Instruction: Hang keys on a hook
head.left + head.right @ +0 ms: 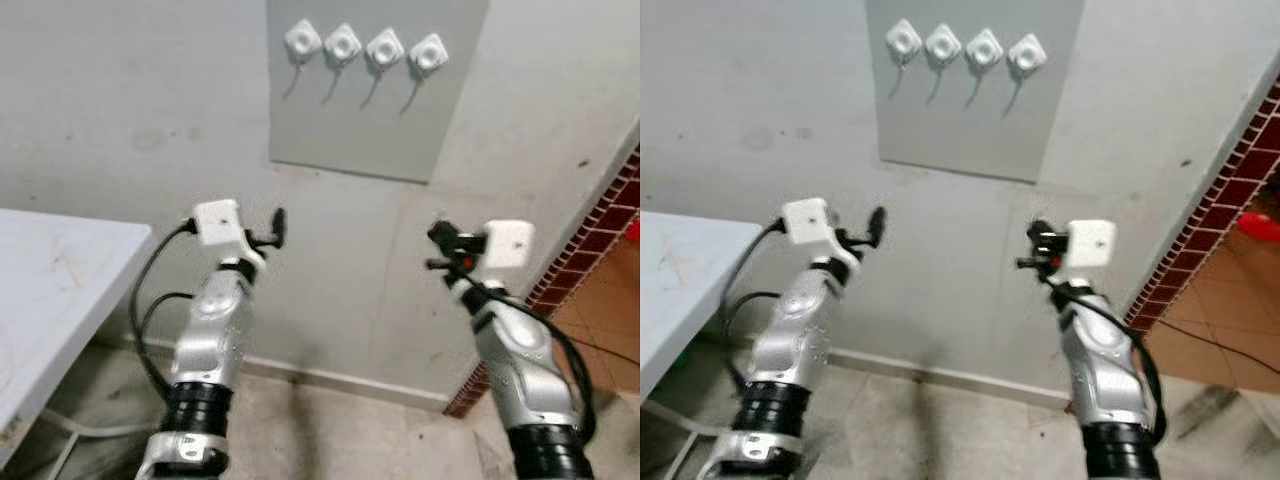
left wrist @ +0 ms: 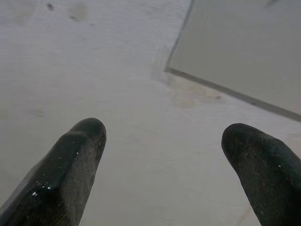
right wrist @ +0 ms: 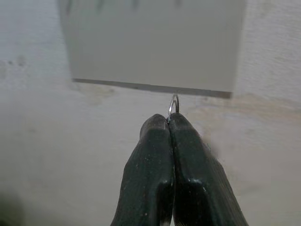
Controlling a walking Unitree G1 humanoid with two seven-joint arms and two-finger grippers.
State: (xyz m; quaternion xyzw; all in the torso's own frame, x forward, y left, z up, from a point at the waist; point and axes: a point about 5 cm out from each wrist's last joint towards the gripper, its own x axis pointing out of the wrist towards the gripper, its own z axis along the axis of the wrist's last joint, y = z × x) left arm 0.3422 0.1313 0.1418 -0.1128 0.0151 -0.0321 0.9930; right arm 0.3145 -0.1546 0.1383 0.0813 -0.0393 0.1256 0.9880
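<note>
Presently the right end effector (image 3: pixel 170 123) pinches a key ring (image 3: pixel 174 104), its loop pointing at the panel (image 3: pixel 155 42).

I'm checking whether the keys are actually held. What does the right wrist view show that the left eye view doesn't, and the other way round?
Right wrist view alone: the right claw pinched shut on a thin metal key ring poking out above its fingertips; the keys themselves cannot be made out.

Left eye view alone: four white hooks in a row near the top of the panel, the left claw raised beside the white table, and a brick wall edge on the right.

Both: the grey panel on the pale wall, ahead of the right claw.
</note>
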